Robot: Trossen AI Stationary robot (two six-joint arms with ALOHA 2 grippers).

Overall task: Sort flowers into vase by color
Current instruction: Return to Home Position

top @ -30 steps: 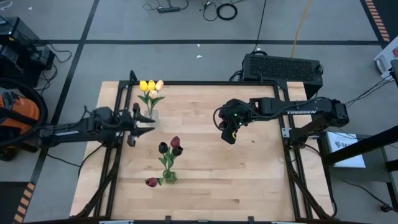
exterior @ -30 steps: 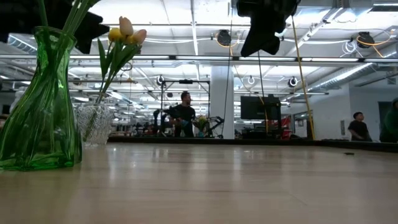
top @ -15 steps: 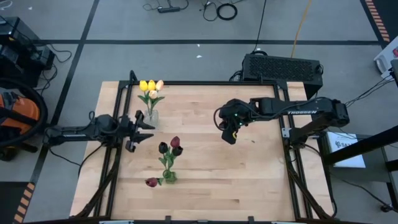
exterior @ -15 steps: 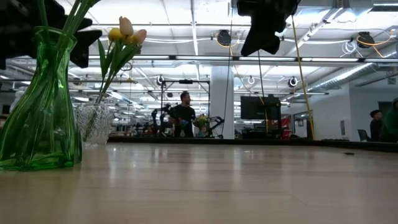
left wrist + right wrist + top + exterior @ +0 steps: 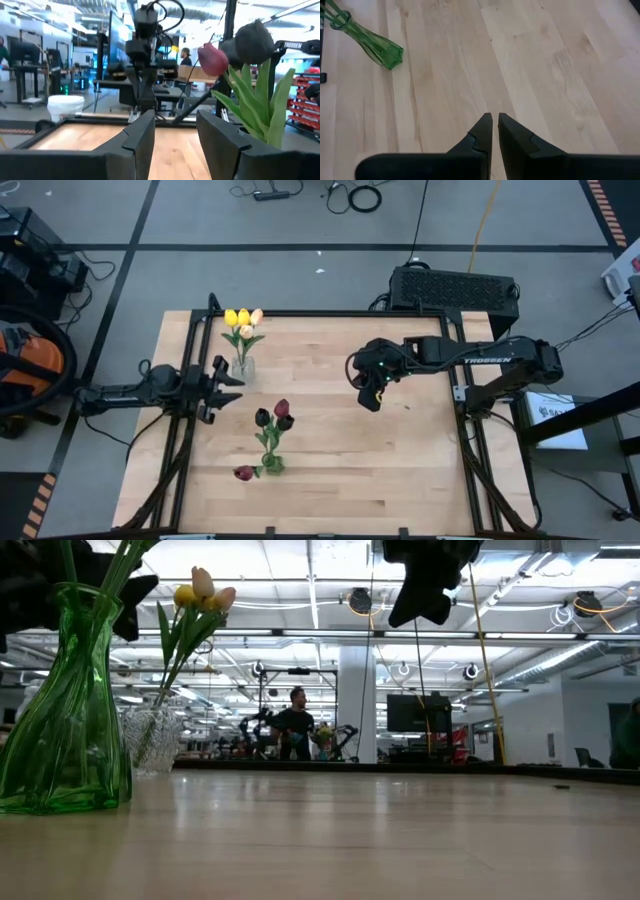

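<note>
The left gripper (image 5: 224, 381) is being held open above the 9 o'clock side of the tabletop (image 5: 400, 480), with its two fingers spread well apart and nothing between them. It is being held just beside the clear vase (image 5: 241, 366), at that vase's 7 o'clock. The yellow and cream-peach tulips (image 5: 241, 318) are being carried upright in this clear vase, which is standing at 10 o'clock from the tabletop's middle. The dark red tulips (image 5: 274, 416) are being carried in the green vase (image 5: 272, 465), which is standing at 7 o'clock from the middle. One drooping head (image 5: 244, 473) is hanging low at that vase's 9 o'clock. The right gripper (image 5: 370, 399) is being held above bare wood at 2 o'clock from the middle, well apart from both vases. Its fingers are being pressed almost together, with only a thin slit between them and nothing gripped. A person (image 5: 295, 725) is being shown far off in the room beyond the tabletop.
</note>
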